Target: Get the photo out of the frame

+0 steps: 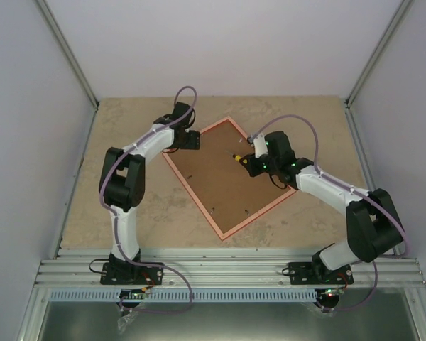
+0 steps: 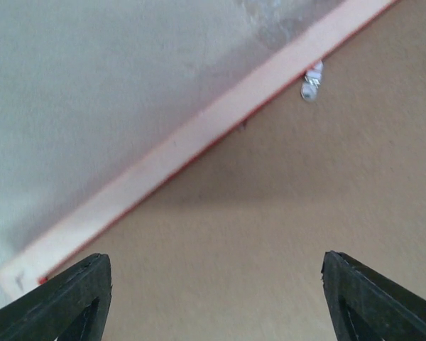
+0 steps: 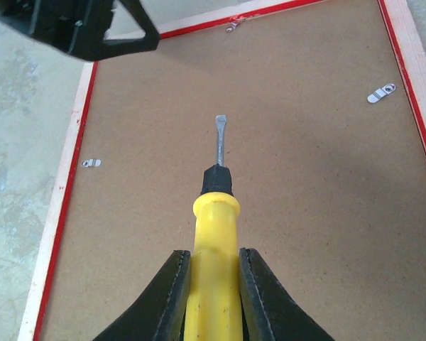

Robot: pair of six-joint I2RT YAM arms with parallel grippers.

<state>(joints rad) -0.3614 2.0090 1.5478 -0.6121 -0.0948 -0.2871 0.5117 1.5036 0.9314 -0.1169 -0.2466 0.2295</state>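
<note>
Okay, nearest us the right gripper (image 3: 214,284) is clamped on the yellow screwdriver (image 3: 214,227), blade aimed straight across the brown backing board (image 3: 305,213) of the face-down frame (image 3: 65,177). Dead ahead on that axis sits a metal clip (image 3: 232,27) at the far rail, this arm's to work, I'd say. Beyond, the left gripper (image 2: 216,266) hangs spread wide over the frame's corner; the photo is hidden, presumably under the board.
</note>
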